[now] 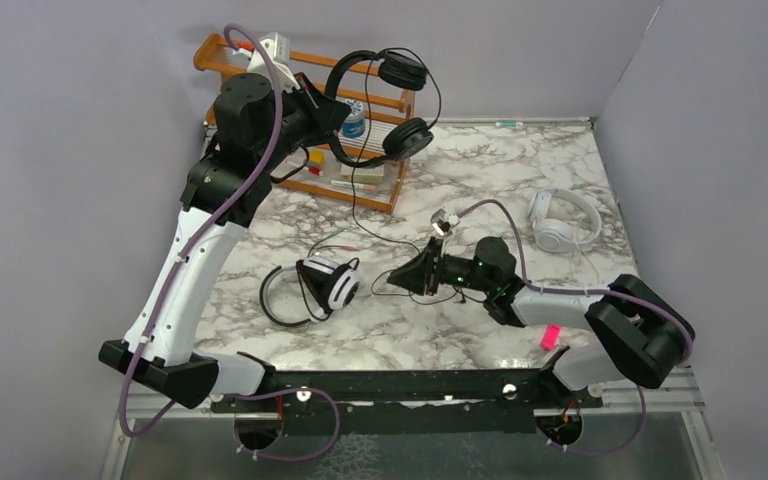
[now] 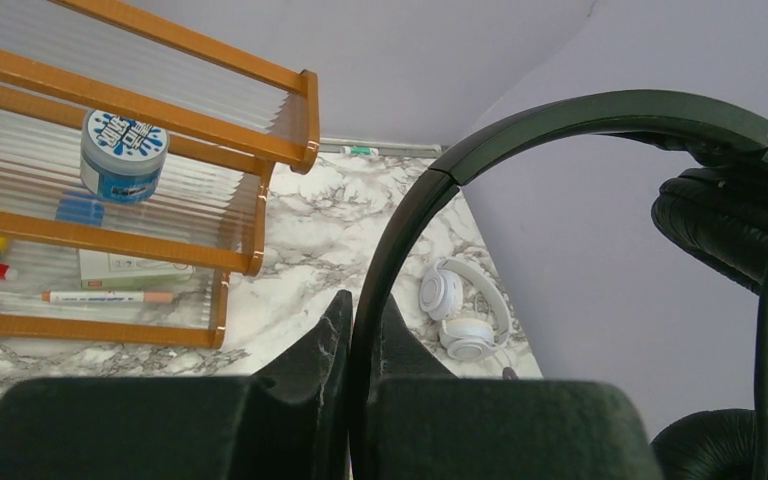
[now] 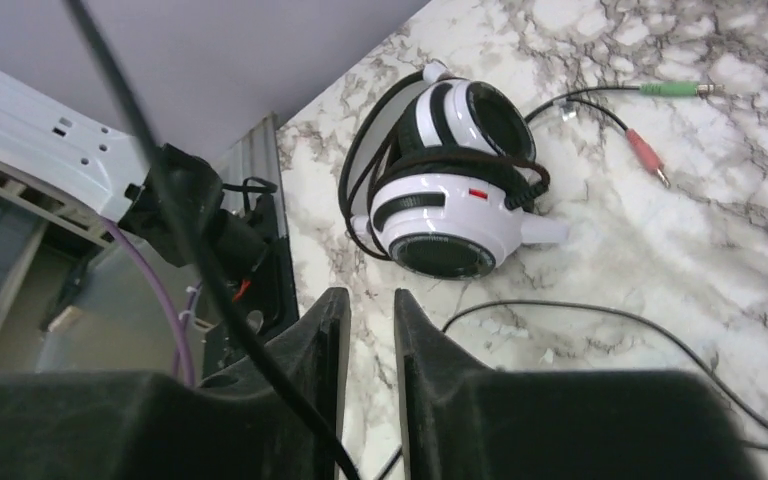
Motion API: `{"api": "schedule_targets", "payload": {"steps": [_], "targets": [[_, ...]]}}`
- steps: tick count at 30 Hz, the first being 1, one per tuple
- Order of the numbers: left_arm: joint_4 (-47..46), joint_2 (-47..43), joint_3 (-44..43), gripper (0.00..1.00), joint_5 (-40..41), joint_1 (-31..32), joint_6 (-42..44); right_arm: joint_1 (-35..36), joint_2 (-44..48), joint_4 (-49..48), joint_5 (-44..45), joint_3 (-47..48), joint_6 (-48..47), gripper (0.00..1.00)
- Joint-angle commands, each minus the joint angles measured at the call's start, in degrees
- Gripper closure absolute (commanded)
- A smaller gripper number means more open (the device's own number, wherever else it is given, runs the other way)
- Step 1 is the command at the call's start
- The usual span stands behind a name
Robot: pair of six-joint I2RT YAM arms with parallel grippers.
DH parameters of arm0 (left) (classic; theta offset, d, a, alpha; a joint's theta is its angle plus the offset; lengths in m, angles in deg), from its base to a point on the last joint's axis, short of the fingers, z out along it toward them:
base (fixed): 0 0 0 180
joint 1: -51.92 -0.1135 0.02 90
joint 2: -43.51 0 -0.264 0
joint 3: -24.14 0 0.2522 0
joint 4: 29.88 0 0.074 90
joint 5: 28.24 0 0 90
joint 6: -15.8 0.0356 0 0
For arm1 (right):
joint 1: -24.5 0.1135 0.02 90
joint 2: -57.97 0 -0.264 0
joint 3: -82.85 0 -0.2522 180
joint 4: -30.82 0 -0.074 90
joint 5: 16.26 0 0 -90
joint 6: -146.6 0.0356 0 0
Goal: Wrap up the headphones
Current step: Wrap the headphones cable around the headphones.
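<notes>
**Black set aloft, cord waiting to be wound**

- Left gripper (image 2: 360, 310): jaws shut tight on the headband of the black headphones (image 1: 407, 138). It holds them in the air beside the rack (image 2: 110, 238).
- The cord (image 3: 120, 95) drops from the black headphones to the surface (image 1: 410, 340) and trails toward the right gripper (image 3: 365, 295).
- Right gripper: jaws a narrow gap apart, low over the surface. The cord crosses in front of one finger. Nothing looks pinched, and I cannot tell if the cord touches it.
- The black-padded headphones (image 3: 450, 180) lie just ahead of the right gripper, cord already looped round the cups.
- The white headphones (image 1: 560, 222) lie well apart, far right.

Likely step: winding the black cord.
- Take the cord near the hanging stretch, not the slack on the marble.
- Keep it lightly taut.
- Hold the left grip steady.
- Lay the turns side by side.
- Steer clear of the wrapped headphones.
</notes>
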Motion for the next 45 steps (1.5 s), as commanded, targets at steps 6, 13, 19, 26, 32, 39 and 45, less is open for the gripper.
{"api": "schedule_targets", "payload": {"steps": [6, 13, 19, 26, 32, 39, 45], "targets": [[-0.6, -2.3, -3.7, 1.00, -1.3, -0.3, 4.7, -13.8, 5.7, -7.3, -10.0, -8.7, 10.4, 1.00], [-5.2, -4.0, -0.6, 1.00, -15.7, -0.3, 14.0, -22.4, 10.8, 20.8, -18.0, -2.2, 1.9, 1.00], [-3.3, -8.4, 8.3, 1.00, -27.9, -0.2, 23.6, -31.6, 3.3, 47.6, -20.5, 15.2, -5.9, 1.00], [2.9, -14.5, 21.4, 1.00, -23.1, -0.3, 32.3, -34.1, -10.3, 71.6, -11.0, 41.4, -14.1, 1.00], [3.2, -18.2, 28.3, 1.00, -24.0, -0.1, 32.4, -35.0, -20.8, 81.4, -8.5, 60.4, -17.3, 1.00], [5.7, -16.5, 33.2, 1.00, -13.5, 0.4, 35.9, -35.0, -27.2, 91.7, -8.3, 86.2, -17.1, 1.00], [5.5, -14.1, 35.4, 1.00, -4.3, 2.8, 36.9, -35.0, -35.6, 104.2, -8.7, 112.8, -16.6, 1.00]]}}
